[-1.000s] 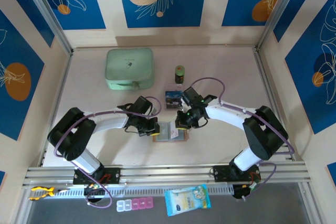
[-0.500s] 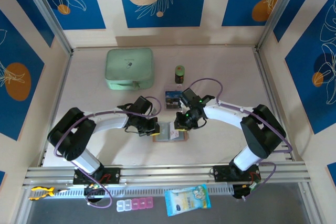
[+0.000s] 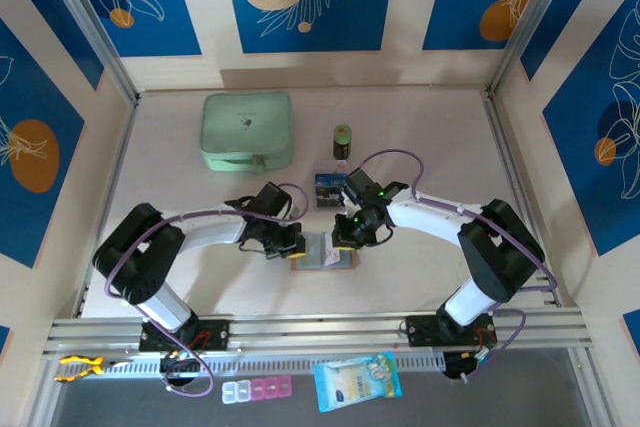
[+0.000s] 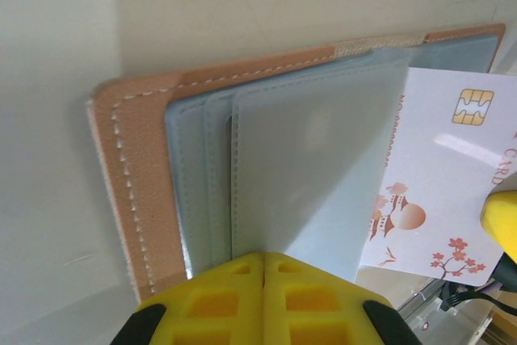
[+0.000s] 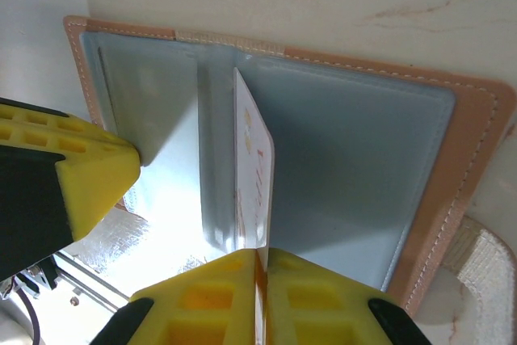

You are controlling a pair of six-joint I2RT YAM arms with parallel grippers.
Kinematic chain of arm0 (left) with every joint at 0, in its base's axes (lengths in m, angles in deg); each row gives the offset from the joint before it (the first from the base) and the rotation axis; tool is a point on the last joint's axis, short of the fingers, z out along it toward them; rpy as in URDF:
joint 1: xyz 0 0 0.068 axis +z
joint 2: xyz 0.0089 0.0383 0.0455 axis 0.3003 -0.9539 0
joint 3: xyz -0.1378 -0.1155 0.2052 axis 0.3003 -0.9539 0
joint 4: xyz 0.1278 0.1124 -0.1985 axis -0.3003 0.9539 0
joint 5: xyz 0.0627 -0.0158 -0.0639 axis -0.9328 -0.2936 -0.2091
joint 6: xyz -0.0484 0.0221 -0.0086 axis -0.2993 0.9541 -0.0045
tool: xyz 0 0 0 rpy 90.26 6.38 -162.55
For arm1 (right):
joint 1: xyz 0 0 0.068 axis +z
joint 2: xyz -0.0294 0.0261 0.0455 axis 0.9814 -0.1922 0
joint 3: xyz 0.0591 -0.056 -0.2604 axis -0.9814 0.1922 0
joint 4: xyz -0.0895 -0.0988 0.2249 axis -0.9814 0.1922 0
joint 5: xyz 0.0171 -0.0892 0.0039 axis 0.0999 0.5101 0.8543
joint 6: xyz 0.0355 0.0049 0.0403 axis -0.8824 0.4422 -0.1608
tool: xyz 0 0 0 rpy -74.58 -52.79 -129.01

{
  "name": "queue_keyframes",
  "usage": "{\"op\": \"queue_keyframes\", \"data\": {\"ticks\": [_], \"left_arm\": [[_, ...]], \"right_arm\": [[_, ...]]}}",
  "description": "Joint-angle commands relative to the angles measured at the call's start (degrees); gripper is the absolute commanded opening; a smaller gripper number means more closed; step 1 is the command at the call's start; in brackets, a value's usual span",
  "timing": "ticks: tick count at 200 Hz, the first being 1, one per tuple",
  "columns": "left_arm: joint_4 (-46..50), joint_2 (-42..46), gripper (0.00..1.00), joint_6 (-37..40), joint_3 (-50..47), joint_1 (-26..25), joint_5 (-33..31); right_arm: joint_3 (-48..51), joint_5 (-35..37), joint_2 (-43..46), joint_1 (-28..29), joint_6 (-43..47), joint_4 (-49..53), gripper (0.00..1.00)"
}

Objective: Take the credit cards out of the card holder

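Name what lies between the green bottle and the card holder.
In the top view, a dark blue card lies on the table between the green bottle and the card holder.

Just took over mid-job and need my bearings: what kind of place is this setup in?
Likely a robot test or data-collection booth, not a home: a table boxed in by blue floral panels, an aluminium mounting rail along its near edge, and staged props like the mint-green zip case.

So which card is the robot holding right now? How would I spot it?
At the middle of the table, a pink card holder lies open. Sticking out of its grey pockets, pinched by the right gripper, is a white card: its gold chip and orange blossom drawings set it apart from those plain pockets.
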Motion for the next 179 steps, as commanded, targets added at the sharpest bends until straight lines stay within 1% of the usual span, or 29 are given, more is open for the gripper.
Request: {"op": "queue_keyframes", "data": {"ticks": [1,46,74,117,156,179], "left_arm": [[1.5,-1.4,0.00,0.1,1.0,-0.5,-0.6],[2.1,-0.7,0.00,0.3,0.8,-0.5,-1.0],[2.1,-0.4,0.00,0.2,0.4,-0.5,-1.2],[2.0,0.2,0.00,0.3,0.5,-0.5,-0.8],[1.4,0.8,0.03,0.1,0.6,-0.5,-0.5],[1.5,1.3,0.04,0.2,0.7,-0.5,-0.8]], "right_arm": [[-1.0,-0.2,-0.5,0.6,-0.9,0.7,0.10],[-1.8,1.2,1.3,0.6,-0.1,2.5,0.06],[-3.2,1.7,2.4,0.3,3.3,4.9,0.03],[-6.9,0.5,2.4,0.3,17.6,9.9,0.00],[-10.8,1.7,2.4,0.9,30.6,15.1,0.00],[-11.4,3.4,2.5,1.3,38.1,15.7,0.00]]}}
